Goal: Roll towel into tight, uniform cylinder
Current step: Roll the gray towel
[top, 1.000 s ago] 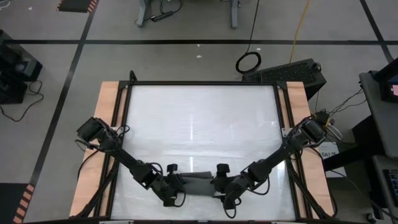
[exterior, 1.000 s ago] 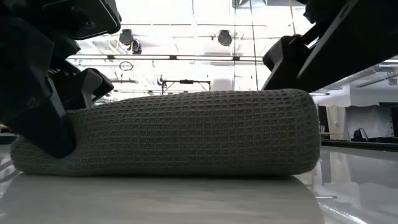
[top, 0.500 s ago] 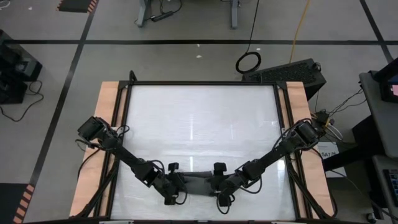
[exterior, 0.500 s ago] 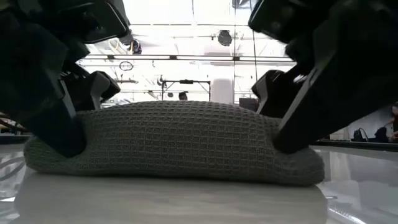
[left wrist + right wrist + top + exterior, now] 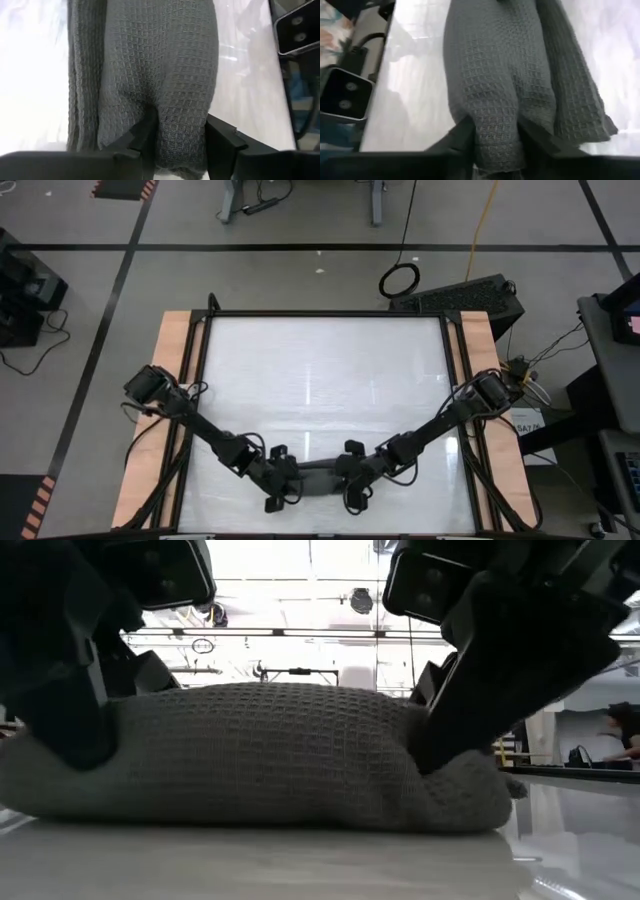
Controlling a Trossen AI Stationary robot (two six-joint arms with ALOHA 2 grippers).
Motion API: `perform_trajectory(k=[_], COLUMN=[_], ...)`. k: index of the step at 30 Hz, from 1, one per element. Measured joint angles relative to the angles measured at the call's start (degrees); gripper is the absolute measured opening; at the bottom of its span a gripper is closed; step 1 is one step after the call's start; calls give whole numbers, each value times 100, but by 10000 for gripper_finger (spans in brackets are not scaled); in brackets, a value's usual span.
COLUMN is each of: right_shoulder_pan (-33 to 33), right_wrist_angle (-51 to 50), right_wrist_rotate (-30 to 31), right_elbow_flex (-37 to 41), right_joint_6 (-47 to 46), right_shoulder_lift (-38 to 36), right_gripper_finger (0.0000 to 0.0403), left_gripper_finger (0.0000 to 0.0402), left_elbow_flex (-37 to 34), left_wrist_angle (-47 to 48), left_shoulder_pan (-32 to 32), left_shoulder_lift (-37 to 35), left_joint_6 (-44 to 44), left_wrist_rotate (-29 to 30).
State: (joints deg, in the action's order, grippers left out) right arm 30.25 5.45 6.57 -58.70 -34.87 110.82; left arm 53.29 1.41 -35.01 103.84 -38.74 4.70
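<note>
Partly under both tools (image 5: 277, 481) (image 5: 350, 479), rolled towel (image 5: 314, 478), tag unseen.

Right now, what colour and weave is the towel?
Dark charcoal grey with a waffle-grid weave; the towel shows it best in the left wrist view.

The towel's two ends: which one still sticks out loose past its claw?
The end by the right claw: the towel pokes out beyond it as a rumpled tip, while the left claw grips nearer the other end.
</note>
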Motion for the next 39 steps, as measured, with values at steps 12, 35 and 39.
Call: perform_trajectory(k=[12, 35, 39], right_shoulder_pan=[-402, -1435, -1435], right_wrist_angle=[-43, -150, -130], right_wrist_rotate=[-1663, -4152, -4203], right_elbow_flex=[9, 8, 4], right_joint_6=[-1070, -810, -821], right_shoulder_lift=[-440, -175, -161], right_gripper_finger=[54, 61, 61], left_gripper_finger=[42, 47, 47], left_elbow_flex=[-1, -882, -884], left_wrist_angle=[35, -1029, -1053], left_shoulder_pan=[500, 1704, 1986], left_shoulder_lift=[-450, -460, -460], left_joint_6=[192, -447, -694], left_wrist_rotate=[-1519, -3284, -3875])
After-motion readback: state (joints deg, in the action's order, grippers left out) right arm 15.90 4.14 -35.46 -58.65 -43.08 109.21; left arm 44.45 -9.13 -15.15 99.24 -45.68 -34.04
